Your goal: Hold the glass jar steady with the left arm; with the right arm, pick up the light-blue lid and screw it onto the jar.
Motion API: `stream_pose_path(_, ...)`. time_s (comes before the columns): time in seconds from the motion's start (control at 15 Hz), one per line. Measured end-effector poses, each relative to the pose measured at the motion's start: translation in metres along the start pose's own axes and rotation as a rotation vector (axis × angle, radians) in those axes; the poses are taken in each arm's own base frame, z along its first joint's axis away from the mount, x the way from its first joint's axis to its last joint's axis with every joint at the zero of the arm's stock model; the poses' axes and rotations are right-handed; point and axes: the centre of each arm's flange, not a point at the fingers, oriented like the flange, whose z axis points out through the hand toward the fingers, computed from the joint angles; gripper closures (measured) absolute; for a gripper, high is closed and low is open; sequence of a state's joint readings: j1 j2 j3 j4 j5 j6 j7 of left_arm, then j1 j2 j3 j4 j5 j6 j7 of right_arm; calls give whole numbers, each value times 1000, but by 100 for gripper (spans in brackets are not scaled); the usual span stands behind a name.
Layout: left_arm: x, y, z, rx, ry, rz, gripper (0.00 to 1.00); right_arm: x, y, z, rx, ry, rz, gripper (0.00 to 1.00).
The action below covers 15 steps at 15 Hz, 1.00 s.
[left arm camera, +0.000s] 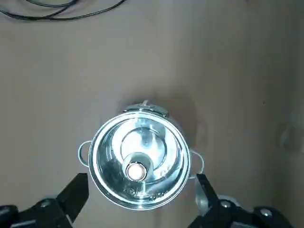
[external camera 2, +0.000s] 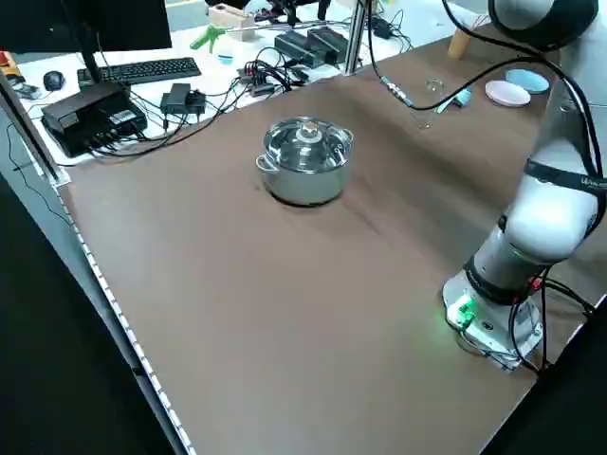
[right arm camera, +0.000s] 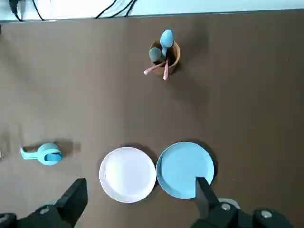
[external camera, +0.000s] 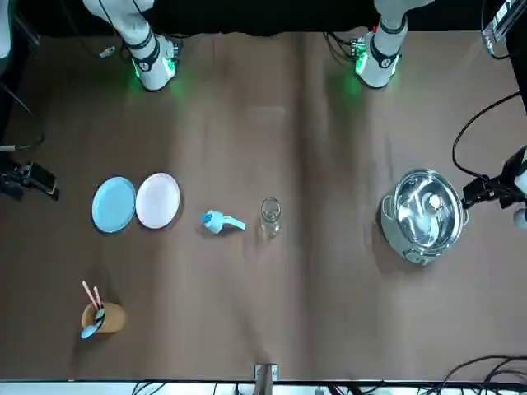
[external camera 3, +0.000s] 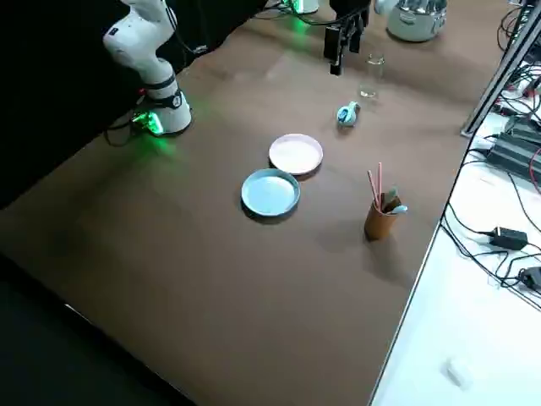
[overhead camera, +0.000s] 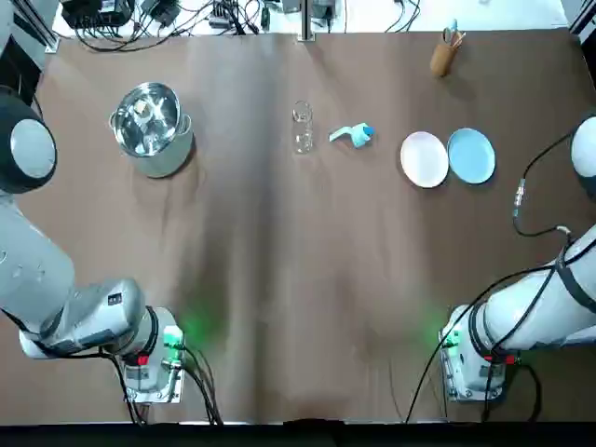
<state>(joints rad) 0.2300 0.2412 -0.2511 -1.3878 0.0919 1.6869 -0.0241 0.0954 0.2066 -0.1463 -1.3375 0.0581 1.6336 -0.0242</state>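
Left claw released — raised over pot, right claw released, over white plate

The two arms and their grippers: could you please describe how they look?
The left arm and right arm are rounded, glossy white-grey shells on round bases lit green. Black cables run along the right arm and from both bases. The left gripper and right gripper have black, wedge-shaped fingers.
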Motion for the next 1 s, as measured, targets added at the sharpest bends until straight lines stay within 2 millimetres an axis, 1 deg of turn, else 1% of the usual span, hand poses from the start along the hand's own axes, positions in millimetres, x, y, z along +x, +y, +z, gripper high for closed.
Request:
stream_pose_path(0.33,0,-4,0,1,0,-4,1,0,0,0,0,0,0,0)
stream_pose_path(0.67,0,6,1,-2,-2,14,1,0,0,0,0,0,0,0)
stream_pose_path(0.87,1,26,7,-11,-13,48,1,0,0,0,0,0,0,0)
stream_pose_path(1.0,3,50,19,-24,-31,89,1,0,0,0,0,0,0,0)
